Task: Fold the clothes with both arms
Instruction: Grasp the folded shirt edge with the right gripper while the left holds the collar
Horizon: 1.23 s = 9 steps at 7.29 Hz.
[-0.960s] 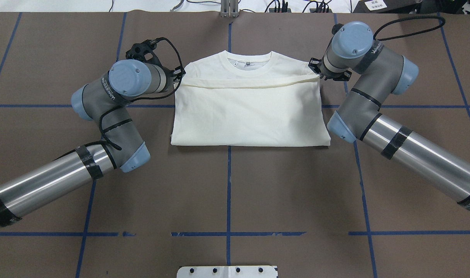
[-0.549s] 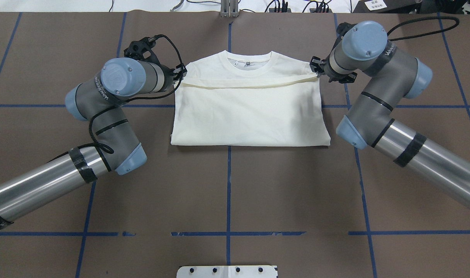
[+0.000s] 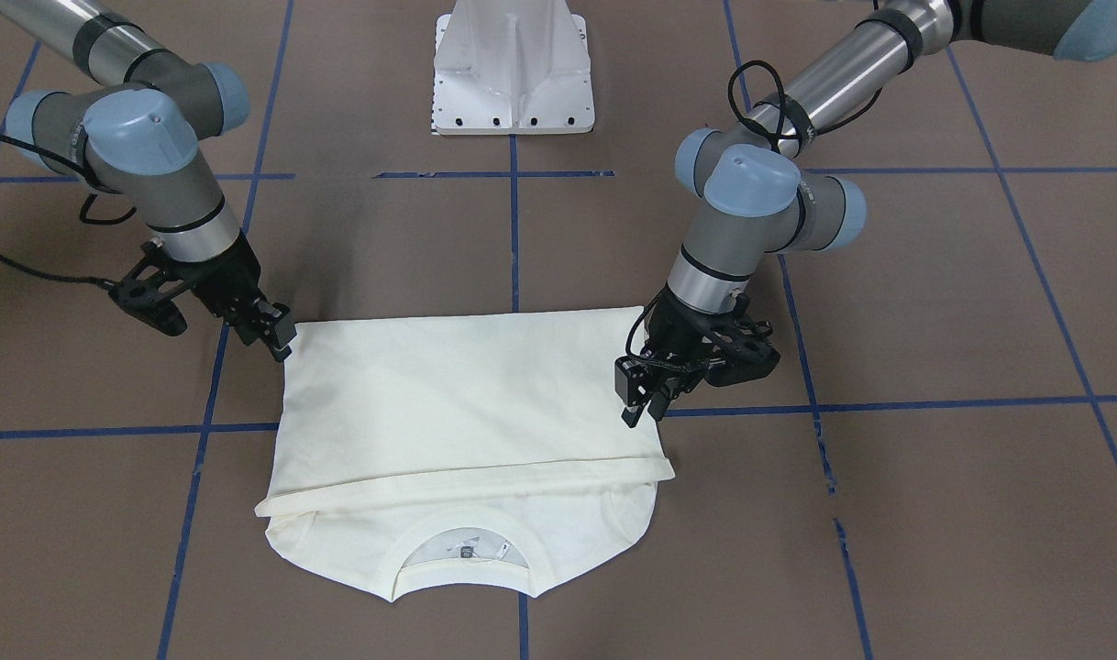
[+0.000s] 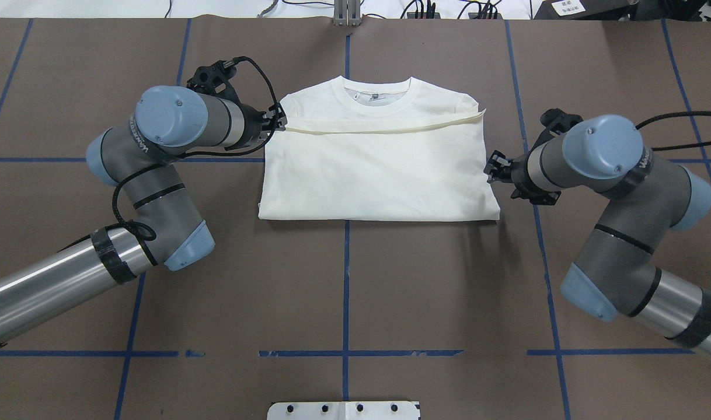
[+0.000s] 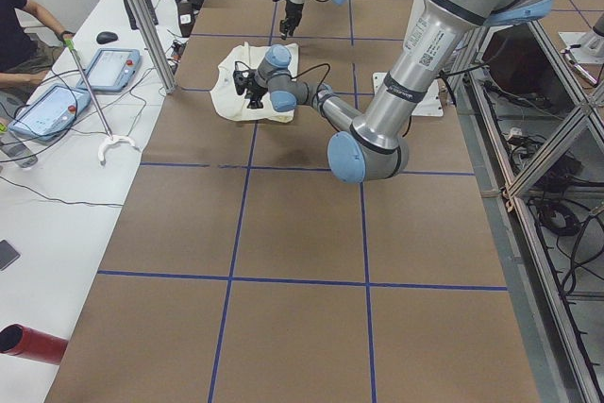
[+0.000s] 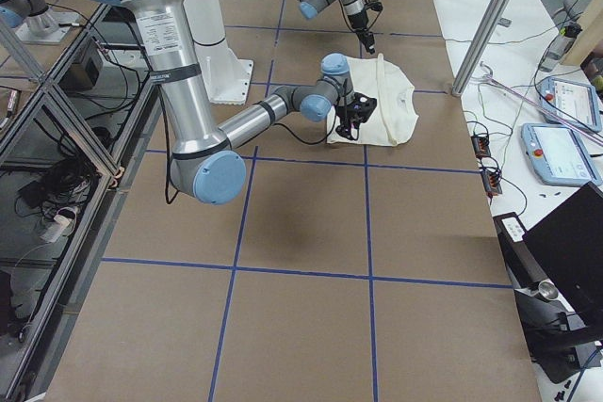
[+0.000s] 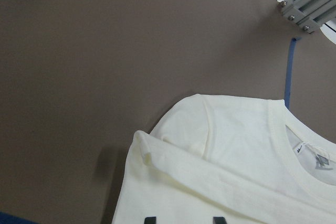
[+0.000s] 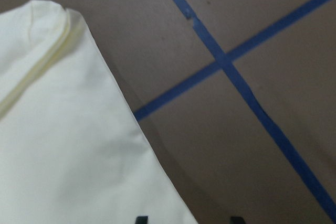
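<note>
overhead: rear, facing down | front: opposite side, steep | wrists: close | shared: shirt (image 4: pixel 379 169)

Place: a robotics lab, set up as a test cell.
Work surface: a large table (image 4: pixel 344 280) under brown sheeting, marked into squares with blue tape (image 4: pixel 355 353).
Machines: a left arm (image 4: pixel 58 280) and a right arm (image 4: pixel 630 233), either side of a white pedestal (image 3: pixel 514 69).
Frame: aluminium posts (image 5: pixel 142 16) beside the table, tangled cables (image 6: pixel 61 181) below.
Side bench (image 5: pixel 38 228): white, with teach pendants (image 5: pixel 115 68) and a seated operator (image 5: pixel 19 35).
</note>
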Each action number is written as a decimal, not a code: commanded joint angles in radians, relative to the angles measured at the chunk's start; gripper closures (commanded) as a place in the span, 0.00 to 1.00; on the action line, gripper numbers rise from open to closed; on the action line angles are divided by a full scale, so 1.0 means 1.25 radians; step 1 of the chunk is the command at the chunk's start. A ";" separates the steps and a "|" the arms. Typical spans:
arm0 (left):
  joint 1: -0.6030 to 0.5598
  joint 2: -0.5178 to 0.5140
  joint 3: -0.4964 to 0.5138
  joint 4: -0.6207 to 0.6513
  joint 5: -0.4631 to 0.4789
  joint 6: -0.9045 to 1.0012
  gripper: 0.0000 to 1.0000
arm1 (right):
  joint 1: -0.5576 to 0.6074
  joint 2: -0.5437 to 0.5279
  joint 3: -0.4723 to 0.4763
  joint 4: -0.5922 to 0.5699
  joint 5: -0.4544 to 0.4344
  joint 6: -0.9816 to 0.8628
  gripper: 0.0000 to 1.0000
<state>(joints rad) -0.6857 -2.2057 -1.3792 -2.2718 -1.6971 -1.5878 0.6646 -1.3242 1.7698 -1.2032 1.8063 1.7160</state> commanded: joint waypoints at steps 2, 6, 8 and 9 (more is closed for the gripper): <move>0.000 0.000 0.000 0.002 0.000 -0.002 0.54 | -0.059 -0.010 -0.001 -0.001 -0.042 0.068 0.34; 0.000 0.005 0.001 0.004 0.005 -0.002 0.54 | -0.054 -0.006 -0.006 -0.002 -0.048 0.084 0.56; 0.000 0.006 0.001 0.005 0.007 -0.002 0.54 | -0.053 -0.001 -0.009 -0.002 -0.070 0.130 0.81; 0.000 0.007 0.001 0.005 0.007 -0.002 0.54 | -0.054 0.003 -0.009 -0.002 -0.069 0.139 1.00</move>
<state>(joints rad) -0.6857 -2.1981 -1.3775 -2.2658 -1.6892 -1.5907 0.5970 -1.3256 1.7589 -1.2057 1.7241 1.8642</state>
